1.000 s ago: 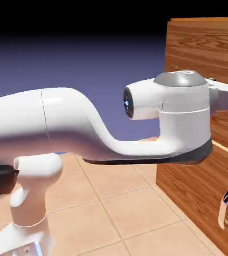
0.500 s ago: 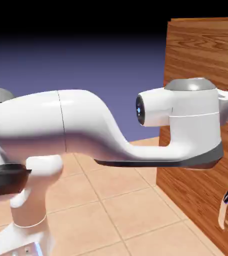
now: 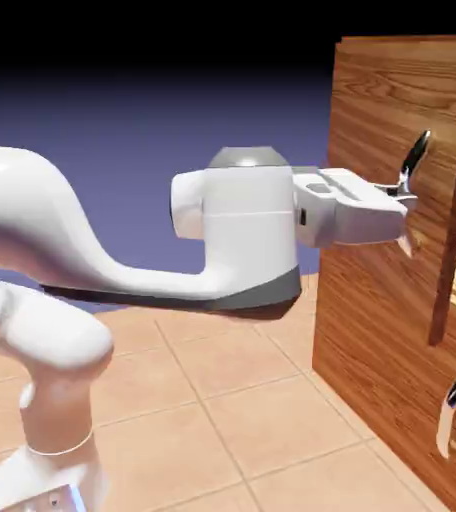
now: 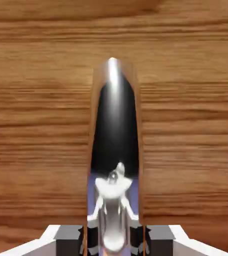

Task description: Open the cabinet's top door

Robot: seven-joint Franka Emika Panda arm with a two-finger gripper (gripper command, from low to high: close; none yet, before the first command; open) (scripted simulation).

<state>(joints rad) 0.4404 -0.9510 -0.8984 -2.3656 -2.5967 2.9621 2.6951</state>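
A: Top door [image 3: 392, 190] already swung a little out from the cabinet [image 3: 372, 400], far edge standing proud, paler interior showing just behind it. Why so?

B: Pulled by the handle [image 3: 413, 160], judging from the grip. Jaws clenched on that curved silver handle, gripper [image 3: 404, 205] level and pointing straight at the panel.

A: And in the hand view?

B: Handle [image 4: 114, 150] running up the middle, wood grain of the top door [image 4: 36, 125] filling everything around it, grey fingertips [image 4: 68, 235] pressed in at either side. Held square to keep it from slipping.

A: Below the top door?

B: Lower panel shut, its own handle [image 3: 450, 415] untouched. Tiled floor [image 3: 222, 400] beside the cabinet. Probably more swing needed yet.
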